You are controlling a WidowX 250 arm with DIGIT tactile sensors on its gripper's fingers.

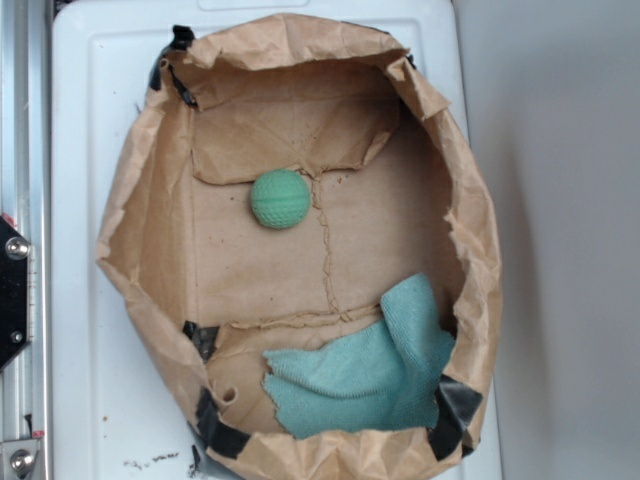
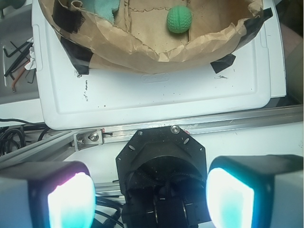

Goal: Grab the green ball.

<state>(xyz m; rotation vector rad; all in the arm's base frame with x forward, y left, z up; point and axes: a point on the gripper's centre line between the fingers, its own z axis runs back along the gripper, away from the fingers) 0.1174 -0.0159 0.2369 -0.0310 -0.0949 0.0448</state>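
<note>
A small mint-green ball [image 1: 280, 198] with a gridded, dimpled surface lies on the flat brown floor of a wide, shallow paper bag [image 1: 140, 230] whose crumpled sides stand up around it. In the exterior view, looking straight down, the green ball sits in the upper middle of the bag floor, touching nothing but the paper, beside a torn crease that runs down the centre. Well apart from it, in the lower right of the bag, lies a soft teal cloth [image 1: 370, 375], partly rumpled up against the bag wall. Strips of black tape [image 1: 455, 405] patch the bag's rim at several corners. The bag rests on a white plastic lid [image 1: 80, 130], which lies on the counter, with a metal rail [image 1: 25, 150] along the left edge.

In the wrist view, the end effector [image 2: 149, 197] is outside the bag and pulled well back from it, above the arm's black base [image 2: 161, 166] and the rail. Its two padded fingers [image 2: 71, 202] fill the near corners of this view, spread wide apart with nothing between them. The green ball appears far ahead, near the top of this view and slightly right of centre, beyond the bag's near wall.
</note>
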